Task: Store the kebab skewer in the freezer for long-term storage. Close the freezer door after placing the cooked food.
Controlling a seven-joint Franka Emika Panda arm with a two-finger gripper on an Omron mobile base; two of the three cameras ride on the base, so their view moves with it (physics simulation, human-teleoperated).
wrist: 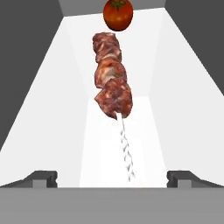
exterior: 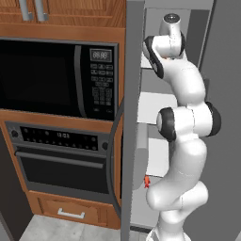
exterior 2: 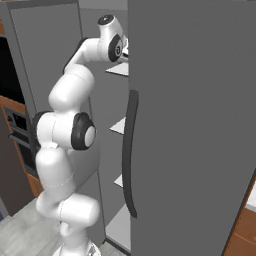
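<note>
The freezer (exterior: pixel 157 106) stands open, its white shelves stacked one above another behind the arm in both base views. The freezer door (exterior: pixel 133 117) is swung out edge-on in the left base view, with the microwave (exterior: pixel 56 77) and oven (exterior: pixel 59 155) beyond it to the left. In the right base view the plain fridge door (exterior 2: pixel 192 125) fills the right side, its curved dark handle (exterior 2: pixel 130 155) near the opening.

The arm reaches up into the freezer at an upper shelf. In the hand view the skewer (wrist: pixel 112 89) lies lengthwise on a white shelf (wrist: pixel 52 109), meat chunks toward the back, bare twisted stick pointing at the camera. A tomato (wrist: pixel 118 14) sits at the back of the same shelf, just beyond the far chunk; whether they touch is hard to tell.

The gripper (wrist: pixel 112 178) is spread wide, its fingertips (wrist: pixel 43 178) far apart at either side with the stick's end between them, untouched. It holds nothing.

A small red item (exterior: pixel 147 181) shows low in the freezer, too small to identify.
</note>
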